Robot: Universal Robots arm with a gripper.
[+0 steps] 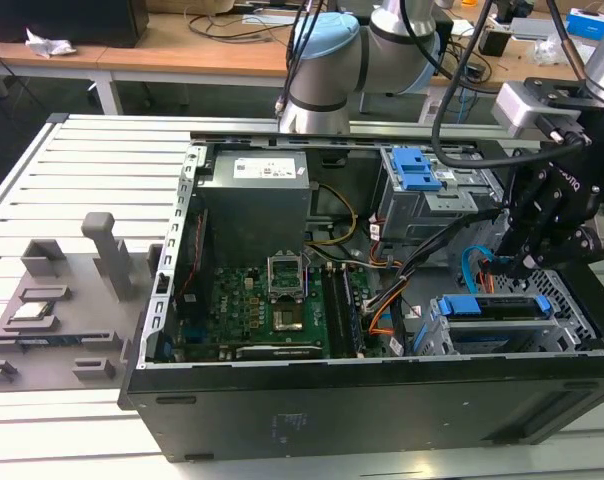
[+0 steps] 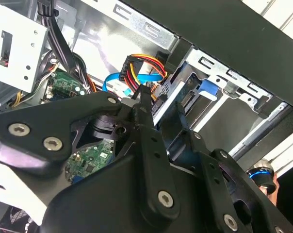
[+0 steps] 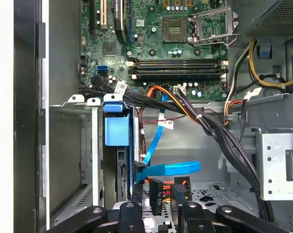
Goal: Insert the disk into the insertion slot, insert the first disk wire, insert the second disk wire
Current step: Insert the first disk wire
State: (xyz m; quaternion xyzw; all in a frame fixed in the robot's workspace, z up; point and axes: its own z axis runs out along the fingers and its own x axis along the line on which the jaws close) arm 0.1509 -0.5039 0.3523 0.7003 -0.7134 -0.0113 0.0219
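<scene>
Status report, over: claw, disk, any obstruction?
Open claw low by the disk. Disk seated in insertion slot; blue wire at its edge. At claw: coloured-wire plug. Alongside, apart: black cable bundle.

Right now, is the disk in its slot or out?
In. The disk, with its blue carrier, sits inside the low grey insertion slot, between its metal walls.

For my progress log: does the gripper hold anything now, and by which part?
It cannot be told. The coloured-wire plug sits at the gripper, near the disk, but no hold on it can be confirmed.
</scene>
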